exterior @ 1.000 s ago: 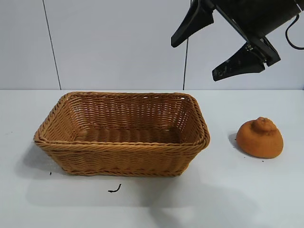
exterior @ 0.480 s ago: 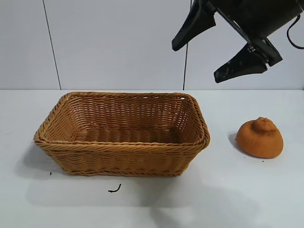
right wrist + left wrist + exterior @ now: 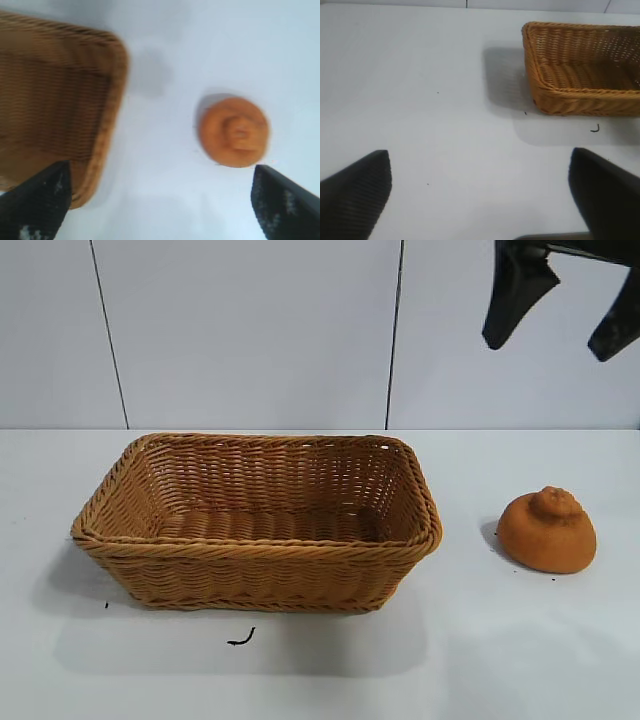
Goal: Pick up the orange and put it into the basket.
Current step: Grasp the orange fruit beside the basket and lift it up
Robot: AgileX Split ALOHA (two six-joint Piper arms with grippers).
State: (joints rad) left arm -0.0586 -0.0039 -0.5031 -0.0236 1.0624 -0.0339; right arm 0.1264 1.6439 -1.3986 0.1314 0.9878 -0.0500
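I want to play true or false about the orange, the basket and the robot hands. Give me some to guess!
1. The orange is inside the basket. False: it sits on the table, to the right of the basket and apart from it.
2. The basket has nothing in it. True.
3. The right hand is holding the orange. False: it hangs open high above the table, with nothing between its fingers.
4. The left hand is open over bare table, off to one side of the basket. True.
5. The orange has a knobby bump on top. True.
6. The basket is lying tipped on its side. False: it stands upright with its opening facing up.
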